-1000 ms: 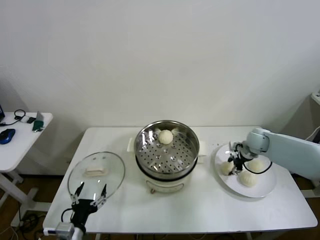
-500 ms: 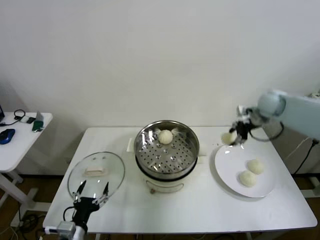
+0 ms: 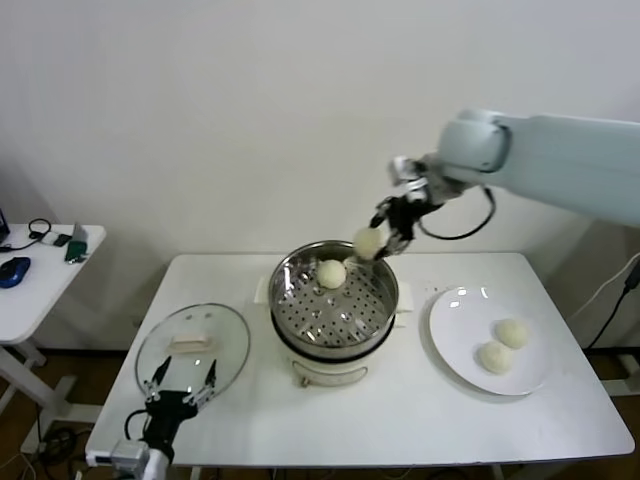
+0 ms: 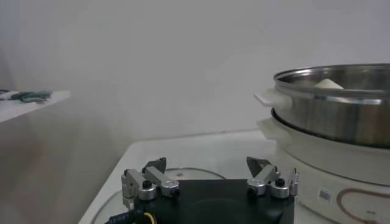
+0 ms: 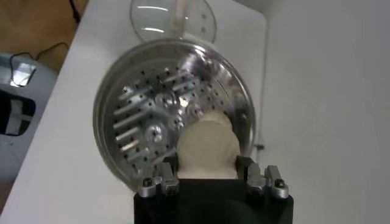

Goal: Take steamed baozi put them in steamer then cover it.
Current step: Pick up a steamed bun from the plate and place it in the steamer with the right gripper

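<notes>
Moved since 1 second ago: right gripper, then low over the plate among 3 baozi, is now hanging in the air above the steamer's far right rim, and 1 held baozi is travelling with it.

Right gripper: fingers are pinching the held baozi from both sides; in the right wrist view the bun is sitting between the jaws with the perforated tray spread out below it.

Steamer: standing uncovered at the table's middle on its cream base, unmoved. 1 baozi in steamer is lying on the tray near the far wall, as before.

Plate: lying to the steamer's right, now carrying 2 baozi on plate side by side toward its right half, down from 3.

Lid: glass, lying flat on the table left of the steamer, unmoved.

Left gripper: idling at the table's near left edge just in front of the lid, fingers spread wide and holding nothing, same as earlier.

Side table: standing at far left.
</notes>
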Available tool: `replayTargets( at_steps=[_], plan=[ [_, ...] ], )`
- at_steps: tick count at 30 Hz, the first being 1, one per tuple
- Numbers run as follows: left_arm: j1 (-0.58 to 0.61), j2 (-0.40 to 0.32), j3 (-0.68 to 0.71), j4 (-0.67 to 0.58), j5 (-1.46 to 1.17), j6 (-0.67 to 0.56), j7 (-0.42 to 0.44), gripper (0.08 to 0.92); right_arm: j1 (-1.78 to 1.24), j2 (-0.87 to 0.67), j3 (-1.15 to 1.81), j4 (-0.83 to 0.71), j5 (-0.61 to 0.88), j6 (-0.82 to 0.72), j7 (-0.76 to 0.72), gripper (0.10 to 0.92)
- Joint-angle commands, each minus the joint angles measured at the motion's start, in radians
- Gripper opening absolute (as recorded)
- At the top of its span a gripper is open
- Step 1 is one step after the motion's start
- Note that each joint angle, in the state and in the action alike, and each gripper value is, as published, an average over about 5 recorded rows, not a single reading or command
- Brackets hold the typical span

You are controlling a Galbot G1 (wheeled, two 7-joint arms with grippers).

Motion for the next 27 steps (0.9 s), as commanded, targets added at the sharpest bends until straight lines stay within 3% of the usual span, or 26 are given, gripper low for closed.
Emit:
replayTargets(
  at_steps=[1,13,22,27],
  plan=[
    [0.001,-0.005,-0.007,-0.004,-0.004,0.000,0.000,0.823,-0.135,0.224,0.004,-0.037,-0.026,-0.041,0.085,0.619],
    [0.002,-0.012,-0.013,-0.003,-0.010,-0.001,-0.001,0.823,-0.294,0.371,0.021,-0.276,-0.146,-0.028,0.097,0.619],
    [-0.002,-0.011,-0.011,0.002,-0.011,0.000,0.000,0.823,-0.328,0.391,0.019,-0.316,-0.186,-0.025,0.113,0.619],
    [-0.006,-0.011,-0.007,0.002,-0.006,0.005,0.002,0.823,-0.315,0.364,0.048,-0.295,-0.175,-0.029,0.129,0.702]
  ],
)
